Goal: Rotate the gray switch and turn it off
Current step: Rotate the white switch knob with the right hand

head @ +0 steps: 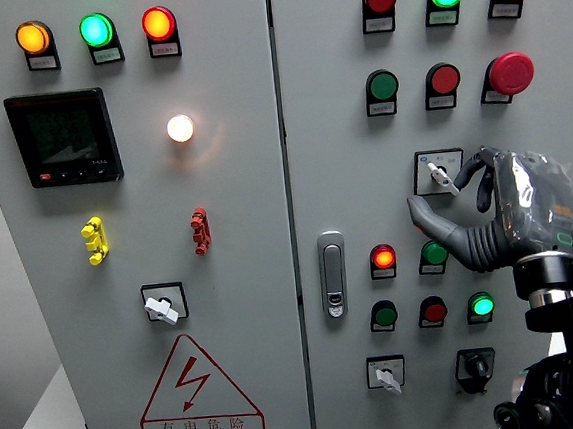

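Note:
The gray rotary switch (441, 174) sits on a square plate in the middle of the right cabinet door, its pale handle pointing down and to the right. My right hand (437, 191) comes up from the lower right and hovers in front of it. The dark fingers (475, 170) curl in from the right, and one tip reaches the handle's end. The thumb (429, 218) is spread below the plate's lower left corner, apart from the handle. Nothing is gripped. My left hand is out of view.
Similar gray switches sit on the left door (162, 308) and at the lower right (385, 374), beside a black one (474, 367). A red mushroom button (511, 72), lit indicator lamps (382, 257) and the door lock (333, 274) surround the hand.

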